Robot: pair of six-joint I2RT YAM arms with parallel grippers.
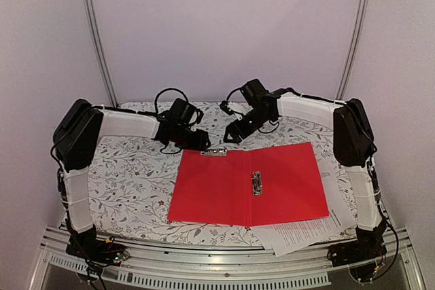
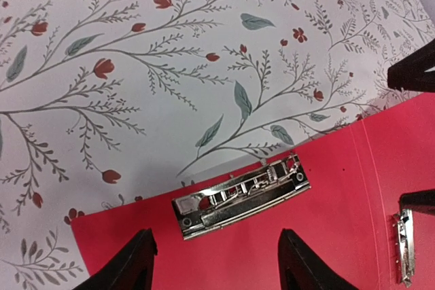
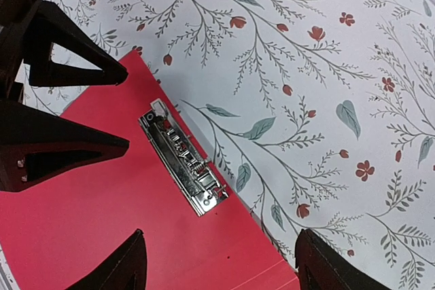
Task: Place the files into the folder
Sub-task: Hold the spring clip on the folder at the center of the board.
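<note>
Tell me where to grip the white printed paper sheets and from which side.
Take the white printed paper sheets at the strip poking out past the near right corner of the open red plastic folder, coming from the near right. The rest lies under the folder, so probably only that flat edge can be pinched.

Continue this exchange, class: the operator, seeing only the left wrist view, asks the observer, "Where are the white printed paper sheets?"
Observer: The white printed paper sheets lie partly under the flat red plastic folder, sticking out at its near right corner.
Operator: Is the folder fully open?
Observer: Yes, both covers lie flat on the floral tablecloth.
Operator: Is the right tool free?
Observer: Yes, the right tool hovers open, holding nothing, above the folder's far edge.
</note>
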